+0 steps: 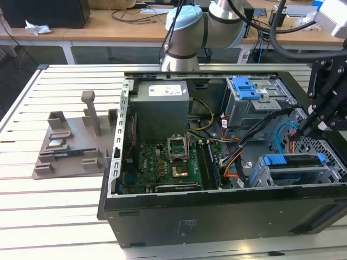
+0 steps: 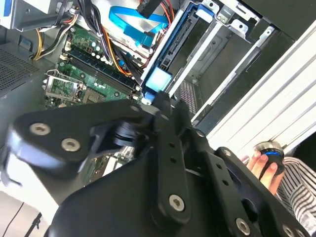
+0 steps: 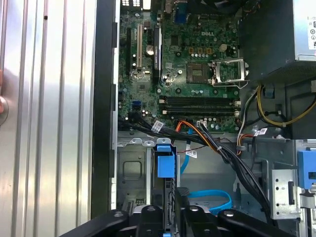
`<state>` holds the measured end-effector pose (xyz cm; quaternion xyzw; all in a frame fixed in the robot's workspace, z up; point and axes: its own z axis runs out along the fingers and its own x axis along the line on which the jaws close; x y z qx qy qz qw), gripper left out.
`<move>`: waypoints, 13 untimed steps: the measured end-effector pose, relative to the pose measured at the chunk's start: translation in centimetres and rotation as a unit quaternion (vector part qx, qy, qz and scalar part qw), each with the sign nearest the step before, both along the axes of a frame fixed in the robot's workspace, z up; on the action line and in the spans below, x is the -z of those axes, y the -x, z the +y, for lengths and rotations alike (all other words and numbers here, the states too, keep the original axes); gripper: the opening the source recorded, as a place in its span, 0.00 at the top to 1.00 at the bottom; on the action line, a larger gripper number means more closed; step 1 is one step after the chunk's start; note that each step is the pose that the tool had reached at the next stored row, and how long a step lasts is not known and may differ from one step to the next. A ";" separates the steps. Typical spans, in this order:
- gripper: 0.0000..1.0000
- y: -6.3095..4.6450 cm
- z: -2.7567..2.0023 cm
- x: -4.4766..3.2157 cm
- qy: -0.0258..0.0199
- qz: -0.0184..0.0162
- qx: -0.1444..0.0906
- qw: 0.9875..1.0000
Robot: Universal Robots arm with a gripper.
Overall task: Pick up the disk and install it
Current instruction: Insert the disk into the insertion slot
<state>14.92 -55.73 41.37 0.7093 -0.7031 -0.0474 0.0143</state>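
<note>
The motherboard (image 1: 162,165) is green, the disk (image 1: 295,161) blue-railed, the case (image 1: 217,214) black

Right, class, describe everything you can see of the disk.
The disk stands on edge in a grey metal bay at a corner of the case, on the exterior view's right. Along its upper edge runs a blue plastic rail with a tab at each end; the body below looks dark. The gripper hangs close over one tab; whether they touch cannot be told.

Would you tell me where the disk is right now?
The disk sits in the drive cage at the exterior view's lower right, just below the gripper.
</note>
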 end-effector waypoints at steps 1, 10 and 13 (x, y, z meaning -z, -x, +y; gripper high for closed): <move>0.82 0.0 0.00 0.00 0.000 0.000 0.000 1.000; 0.89 -0.4 0.37 0.06 0.000 0.000 0.000 1.000; 0.89 -1.1 0.94 0.10 0.000 0.000 0.000 1.000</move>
